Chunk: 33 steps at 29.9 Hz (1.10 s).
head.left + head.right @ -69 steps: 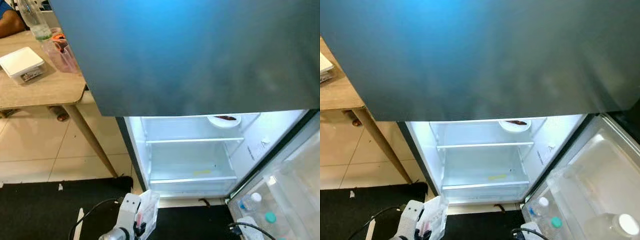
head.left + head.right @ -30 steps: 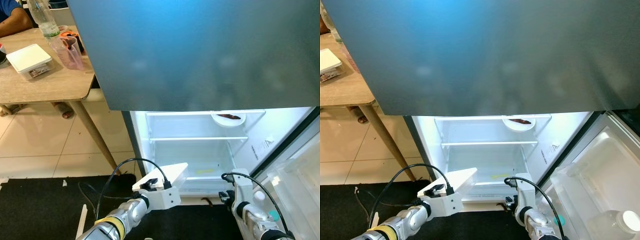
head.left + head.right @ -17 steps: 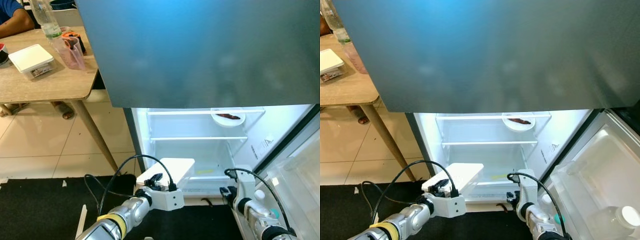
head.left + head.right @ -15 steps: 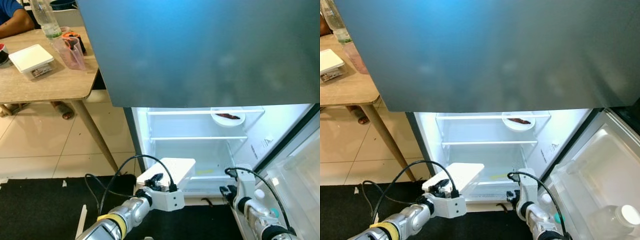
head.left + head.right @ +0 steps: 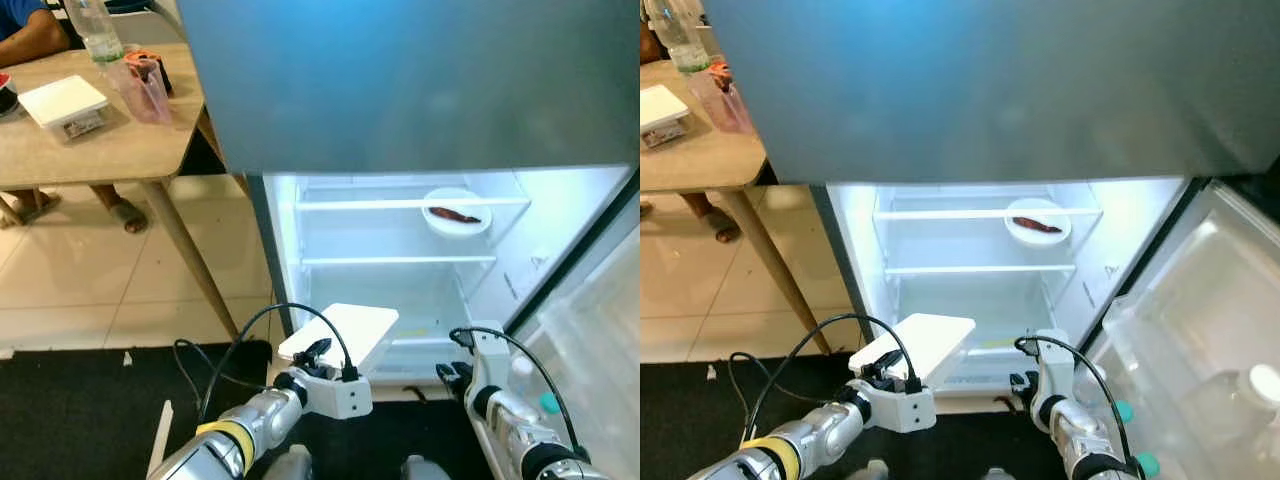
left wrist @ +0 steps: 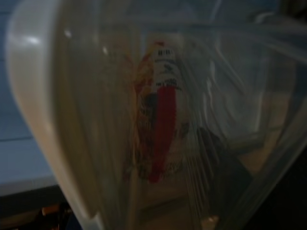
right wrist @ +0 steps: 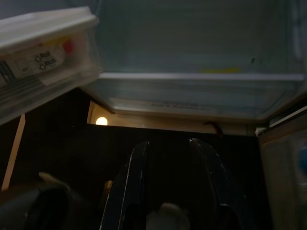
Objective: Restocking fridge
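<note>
Firmly, left end effector (image 5: 318, 362) grips white-lidded container (image 5: 345, 332).

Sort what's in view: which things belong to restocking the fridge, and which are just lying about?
Job:
left claw, holding the white-lidded container
open fridge
right claw, empty

Lying about:
table
white box
water bottle
plate inside the fridge

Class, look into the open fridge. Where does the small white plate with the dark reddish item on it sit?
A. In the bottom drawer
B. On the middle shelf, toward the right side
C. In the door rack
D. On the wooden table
B: the white plate rests on the middle glass shelf of the lit fridge, near its right wall, below the top shelf.
</note>
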Motion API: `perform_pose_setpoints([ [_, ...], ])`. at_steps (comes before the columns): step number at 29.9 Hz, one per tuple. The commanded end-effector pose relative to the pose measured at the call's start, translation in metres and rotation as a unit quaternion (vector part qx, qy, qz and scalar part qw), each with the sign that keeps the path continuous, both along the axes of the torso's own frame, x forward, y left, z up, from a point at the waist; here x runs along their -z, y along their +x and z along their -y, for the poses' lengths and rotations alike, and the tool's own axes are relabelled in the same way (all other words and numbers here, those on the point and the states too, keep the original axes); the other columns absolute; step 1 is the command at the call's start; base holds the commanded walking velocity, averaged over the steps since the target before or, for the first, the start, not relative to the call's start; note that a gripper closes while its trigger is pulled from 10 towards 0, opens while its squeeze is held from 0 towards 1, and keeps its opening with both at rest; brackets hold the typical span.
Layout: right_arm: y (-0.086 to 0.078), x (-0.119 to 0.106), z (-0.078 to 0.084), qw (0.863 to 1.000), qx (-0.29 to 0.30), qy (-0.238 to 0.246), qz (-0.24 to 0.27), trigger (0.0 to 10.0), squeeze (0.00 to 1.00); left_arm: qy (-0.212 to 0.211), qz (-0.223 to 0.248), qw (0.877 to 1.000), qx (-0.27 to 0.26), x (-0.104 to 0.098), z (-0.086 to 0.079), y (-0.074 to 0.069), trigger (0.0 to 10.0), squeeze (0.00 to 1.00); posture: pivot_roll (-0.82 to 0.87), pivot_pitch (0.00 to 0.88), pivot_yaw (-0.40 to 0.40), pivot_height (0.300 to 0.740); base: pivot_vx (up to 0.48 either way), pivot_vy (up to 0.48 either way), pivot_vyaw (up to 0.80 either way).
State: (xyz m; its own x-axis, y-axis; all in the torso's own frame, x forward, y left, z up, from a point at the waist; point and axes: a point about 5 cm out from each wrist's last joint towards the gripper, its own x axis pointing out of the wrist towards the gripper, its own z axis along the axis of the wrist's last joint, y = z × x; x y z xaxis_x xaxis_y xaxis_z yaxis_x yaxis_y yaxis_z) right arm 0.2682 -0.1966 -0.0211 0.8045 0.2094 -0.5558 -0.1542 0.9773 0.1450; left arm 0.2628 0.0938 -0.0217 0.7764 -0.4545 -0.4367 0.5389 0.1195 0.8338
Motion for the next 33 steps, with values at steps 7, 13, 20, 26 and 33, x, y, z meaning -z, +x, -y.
perform_pose_setpoints([
  [7, 0.003, -0.004, -0.003, 0.999, 0.002, 0.035, 0.013, 10.0, 0.00, 0.004, 0.009, 1.000, 0.008, 0.001, -0.001, -0.002, 10.0, 0.00, -0.10, 0.086, 0.027, 0.585, 0.000, 0.000, 0.00],
  [13, 0.014, -0.014, -0.012, 0.998, -0.020, 0.054, 0.038, 10.0, 0.00, 0.007, 0.016, 1.000, 0.012, 0.000, -0.001, -0.001, 10.0, 0.00, -0.10, 0.087, 0.024, 0.560, 0.000, 0.000, 0.00],
  [20, 0.018, -0.018, -0.018, 0.996, -0.042, 0.064, 0.048, 10.0, 0.00, 0.009, 0.020, 1.000, 0.010, 0.000, -0.002, 0.000, 10.0, 0.00, -0.09, 0.087, 0.020, 0.535, 0.000, 0.000, 0.00],
  [26, 0.020, -0.020, -0.032, 0.992, -0.082, 0.082, 0.053, 10.0, 0.00, 0.011, 0.022, 1.000, 0.008, 0.000, -0.002, -0.001, 10.0, 0.00, -0.10, 0.090, 0.019, 0.510, 0.000, 0.000, 0.00],
  [33, 0.021, -0.023, -0.039, 0.989, -0.099, 0.094, 0.060, 10.0, 0.00, 0.016, 0.031, 0.999, 0.006, 0.000, -0.004, 0.000, 10.0, 0.00, -0.09, 0.095, 0.018, 0.490, 0.000, 0.000, 0.00],
])
